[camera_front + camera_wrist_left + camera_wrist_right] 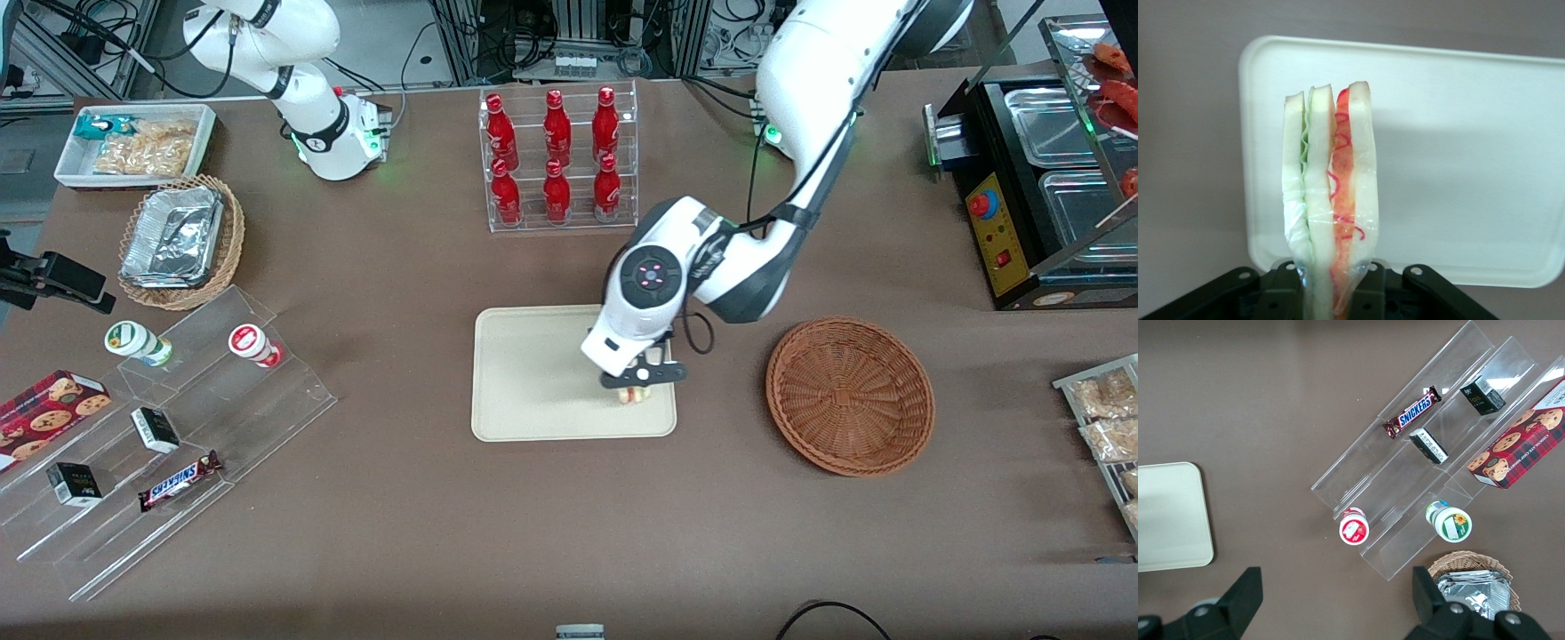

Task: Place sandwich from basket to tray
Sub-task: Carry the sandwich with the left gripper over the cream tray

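**Soft wedge held over the tray, basket bare**

Gripper (637, 388) clamped on the sandwich (1330, 200), poised over the tray (524, 373) at its end nearest the basket (850, 396); hard to tell whether the wedge already touches the tray surface. Nothing left in the basket.

Likely light and soft: three pale bread slices with green, pink and red filling between, wrapped in clear film. Squashes easily, so a gentle pinch across the flat bread faces, as here, looks right; film probably slippery, and layers could slide apart if gripped on the filling edge. Best released low and upright or tipped onto a broad face, not dropped.

Counted: one sandwich, one reddish basket, one beige tray. Elsewhere on the counter (400, 533): six red bottles (556, 156) in a clear rack, one tan wicker basket holding foil trays (175, 236), one chocolate bar (180, 481), one cookie box (44, 411), two small cups (138, 342).
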